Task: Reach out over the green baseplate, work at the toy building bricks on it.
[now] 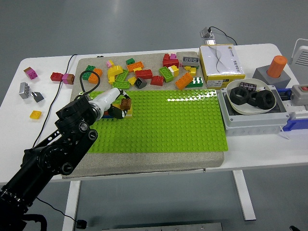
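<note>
Glossy plastic baseplate [163,120], matt mat [144,159].

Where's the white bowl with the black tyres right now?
In the head view the white bowl sits at the right of the table, on a grey box just right of the green baseplate, in front of the yellow-edged carton.
</note>
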